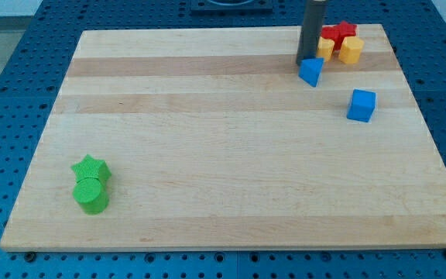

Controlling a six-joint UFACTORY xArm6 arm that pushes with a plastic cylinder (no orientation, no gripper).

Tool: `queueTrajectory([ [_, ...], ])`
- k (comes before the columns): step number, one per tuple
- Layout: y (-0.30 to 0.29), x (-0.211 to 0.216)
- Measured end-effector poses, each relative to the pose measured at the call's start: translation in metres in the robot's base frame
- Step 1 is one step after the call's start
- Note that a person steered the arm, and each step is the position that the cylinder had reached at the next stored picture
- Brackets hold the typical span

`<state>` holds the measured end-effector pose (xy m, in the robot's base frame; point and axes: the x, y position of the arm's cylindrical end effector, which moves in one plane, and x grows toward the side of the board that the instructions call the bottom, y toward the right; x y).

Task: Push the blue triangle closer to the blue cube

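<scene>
The blue triangle (311, 72) lies near the view's top right on the wooden board (223, 170). The blue cube (361, 105) sits below and to the right of it, a short gap apart. My tip (306, 62) stands right at the triangle's upper left edge, touching or nearly touching it. The dark rod rises from there out of the view's top.
A red star (339, 32) and two yellow blocks (351, 49) (325, 49) cluster at the top right, just above and right of the triangle. A green star (90, 168) and a green cylinder (90, 194) sit together at the bottom left.
</scene>
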<state>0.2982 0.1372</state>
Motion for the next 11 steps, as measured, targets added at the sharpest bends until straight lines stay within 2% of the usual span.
queueTrajectory([
  [4, -0.001, 0.059],
  [6, -0.029, 0.074],
  [7, -0.034, 0.096],
  [11, 0.002, 0.09],
])
